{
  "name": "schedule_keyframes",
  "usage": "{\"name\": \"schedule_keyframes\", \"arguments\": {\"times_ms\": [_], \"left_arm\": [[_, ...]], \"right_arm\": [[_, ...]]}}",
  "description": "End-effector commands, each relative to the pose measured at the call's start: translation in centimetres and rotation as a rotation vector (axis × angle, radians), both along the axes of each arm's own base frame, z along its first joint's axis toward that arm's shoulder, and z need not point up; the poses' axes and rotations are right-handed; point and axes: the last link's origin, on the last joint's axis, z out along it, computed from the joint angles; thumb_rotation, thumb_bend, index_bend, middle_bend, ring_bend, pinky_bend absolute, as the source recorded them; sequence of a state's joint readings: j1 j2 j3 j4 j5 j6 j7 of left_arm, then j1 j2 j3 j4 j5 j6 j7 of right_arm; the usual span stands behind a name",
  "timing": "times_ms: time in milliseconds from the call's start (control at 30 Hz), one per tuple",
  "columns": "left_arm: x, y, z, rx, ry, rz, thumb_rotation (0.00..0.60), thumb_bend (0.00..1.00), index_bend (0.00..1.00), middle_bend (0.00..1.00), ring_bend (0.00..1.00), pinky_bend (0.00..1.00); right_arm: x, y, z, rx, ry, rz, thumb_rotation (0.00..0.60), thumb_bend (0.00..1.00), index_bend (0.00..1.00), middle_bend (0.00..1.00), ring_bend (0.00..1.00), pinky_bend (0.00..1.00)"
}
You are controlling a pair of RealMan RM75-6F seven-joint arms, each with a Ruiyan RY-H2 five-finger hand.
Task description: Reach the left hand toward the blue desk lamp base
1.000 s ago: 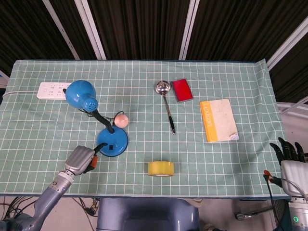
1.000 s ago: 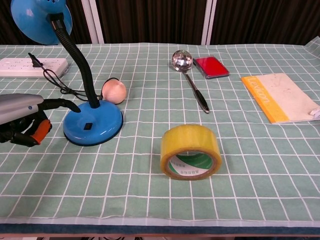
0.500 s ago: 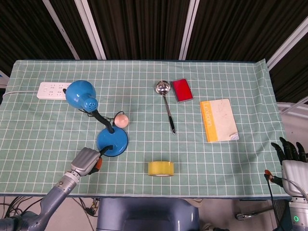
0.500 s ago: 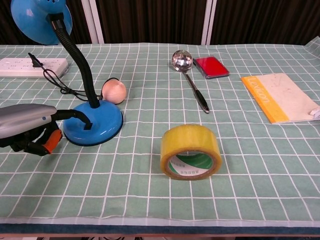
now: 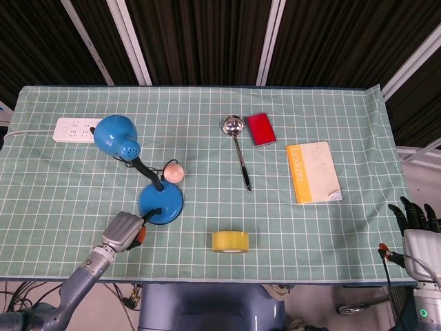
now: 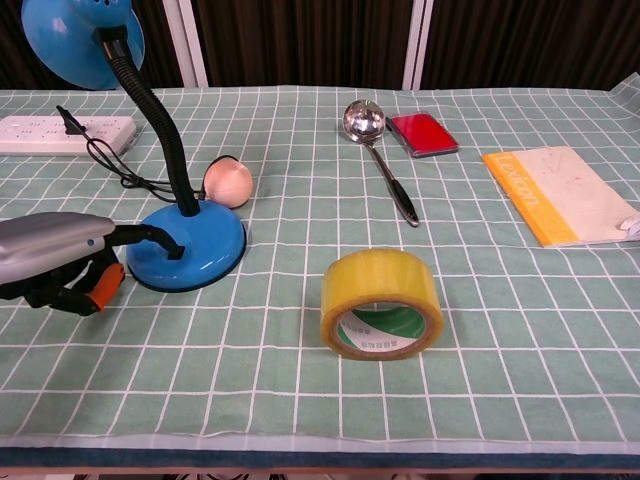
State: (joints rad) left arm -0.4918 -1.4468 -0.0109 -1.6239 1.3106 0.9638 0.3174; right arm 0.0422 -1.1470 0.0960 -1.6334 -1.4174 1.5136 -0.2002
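Observation:
The blue desk lamp stands at the left of the table, its round base [image 5: 161, 202] on the green checked cloth and its black neck bent up to the blue shade [image 5: 116, 136]. My left hand [image 5: 122, 231] lies just left of and nearer than the base [image 6: 195, 250]. In the chest view this hand [image 6: 50, 255] holds nothing. One dark finger [image 6: 150, 237] stretches out onto the base's top and the other fingers are curled under. My right hand [image 5: 417, 224] hangs off the table's near right corner with its fingers straight.
A peach ball [image 6: 228, 182] sits just behind the lamp base, and the lamp's cord runs to a white power strip [image 5: 72, 129]. A yellow tape roll [image 6: 382, 305] stands near the front edge. A spoon [image 5: 238, 148], a red case [image 5: 260, 128] and a yellow-edged notebook [image 5: 313, 172] lie further right.
Over the second my left hand moved down, bringing its outstretched finger from above the lamp base onto its top. It has hardly moved in the last half second. The right hand stayed still.

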Motion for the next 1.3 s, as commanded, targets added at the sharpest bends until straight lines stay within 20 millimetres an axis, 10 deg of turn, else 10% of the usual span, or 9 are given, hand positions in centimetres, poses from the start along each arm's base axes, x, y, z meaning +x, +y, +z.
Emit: {"name": "schedule_keyframes", "arguments": {"times_ms": [33, 633, 1000, 1300], "left_arm": [[-0.1, 0.0, -0.1, -0.004, 0.004, 0.001, 0.6, 0.8, 0.17, 0.81, 0.7, 0.78], [0.1, 0.0, 0.2, 0.022, 0.025, -0.019, 0.6, 0.75, 0.24, 0.78, 0.69, 0.76], [3.1, 0.8, 7.3, 0.331, -0.126, -0.11, 0.6, 0.5, 0.21, 0.35, 0.29, 0.41], [-1.2, -4.7, 13.7, 0.419, -0.023, 0.059, 0.6, 0.38, 0.18, 0.19, 0.13, 0.25]], "right_arm": [[0.0, 0.0, 0.0, -0.001, -0.001, -0.002, 0.6, 0.24, 0.19, 0.1, 0.11, 0.0], [0.0, -0.1, -0.1, -0.001, -0.003, -0.002, 0.6, 0.24, 0.19, 0.1, 0.11, 0.0], [0.0, -0.1, 0.0, -0.001, -0.003, -0.015, 0.6, 0.24, 0.19, 0.1, 0.11, 0.0], [0.0, 0.0, -0.1, 0.005, 0.006, -0.015, 0.6, 0.24, 0.19, 0.1, 0.11, 0.0]]}}
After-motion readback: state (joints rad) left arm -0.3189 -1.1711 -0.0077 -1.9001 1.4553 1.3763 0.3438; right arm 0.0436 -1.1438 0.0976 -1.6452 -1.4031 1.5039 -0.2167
